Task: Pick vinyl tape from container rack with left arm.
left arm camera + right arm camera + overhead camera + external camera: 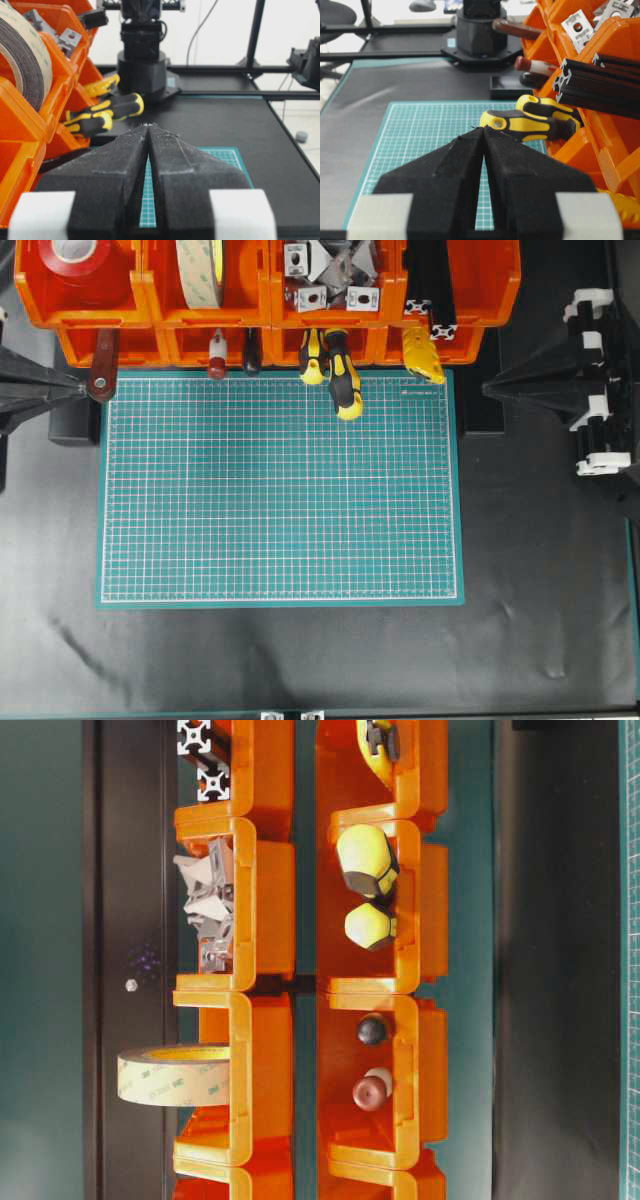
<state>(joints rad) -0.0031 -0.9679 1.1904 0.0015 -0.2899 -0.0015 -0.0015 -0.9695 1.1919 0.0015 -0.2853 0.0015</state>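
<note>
Item one, nearest the lower edge of the overhead view: bare black tabletop (300,660), then the green cutting mat (280,490), nothing on it.

Item two, mid-frame at the sides: we find the left gripper (75,388) at the left edge, its tip beside a brown tool handle (102,365); the left wrist view shows its fingers pressed together, holding nothing. The right gripper (492,388) at the right edge is likewise closed and empty.

Item three, along the top: the container rack (150,300), two rows of orange bins. Yellow-and-black screwdrivers (340,370) hang out of the lower row.

Item four, upper left corner: the vinyl tape (85,258), lying in the leftmost upper bin, partly cropped. The cream tape roll (203,270) stands in the next bin.

Hazards, as we judge them: the jaws must part before reaching in, or they will shove the roll deeper. The bin wall and the brown handle crowd the approach; clipping either could shift the rack. Drifting right would take the wrong roll.
</note>
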